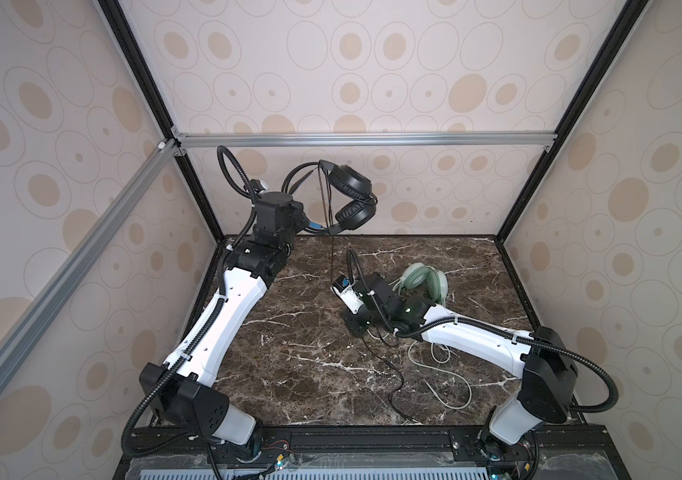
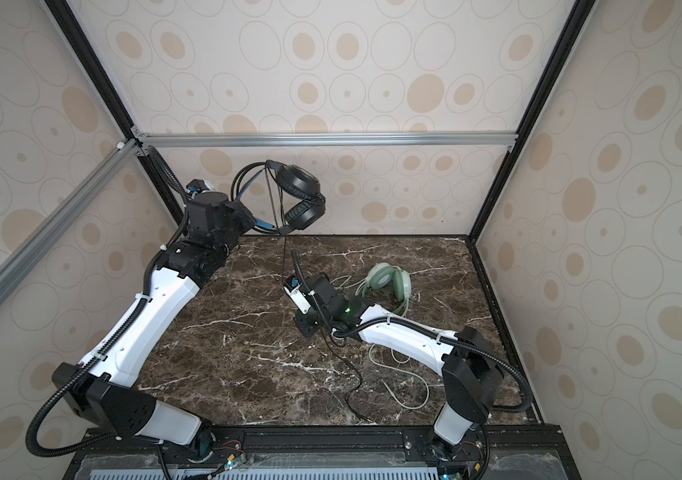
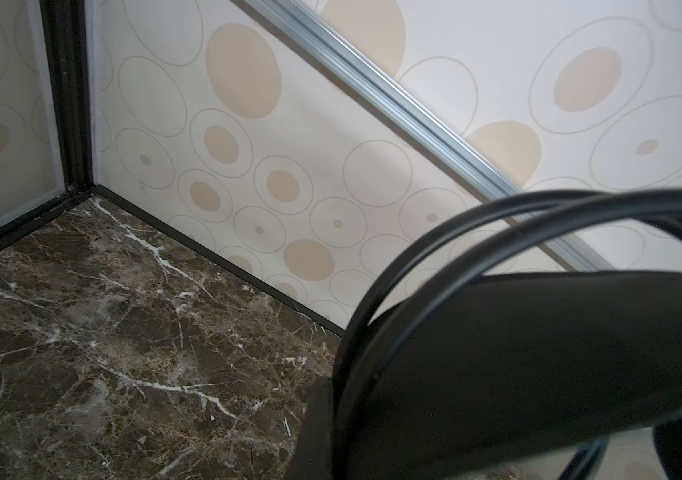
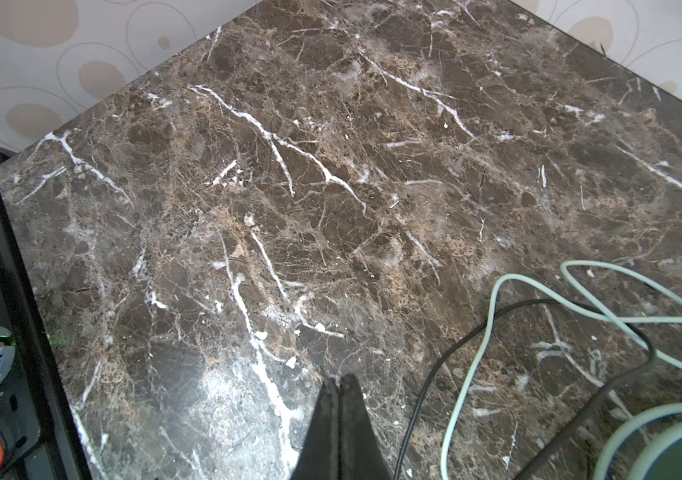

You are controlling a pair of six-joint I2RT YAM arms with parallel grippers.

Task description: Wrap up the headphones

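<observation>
the left gripper point(image 1: 308, 225) is raised near the back left corner, closed tight on the headband of the black headphones point(image 1: 349, 195), which hang in the air in front of the patterned back wall point(image 1: 414, 104) with the earcups one above the other; the blue lining shows right at the jaws. in the left wrist view the headband point(image 3: 539, 353) fills the near corner, with its thin wire hoops arching over it. the black cable point(image 4: 457, 344) drops from the lifted pair to the marble tabletop point(image 1: 289, 374) and trails toward the front edge. the right gripper point(image 4: 338, 415) hangs low over the middle of the tabletop, its fingers pressed together with nothing visible between them, the black cable lying just beside them. the mint-green headphones point(image 1: 424, 280) rest on the tabletop behind the right arm, and their pale green cable point(image 4: 469, 374) loops loosely across the black one.
</observation>
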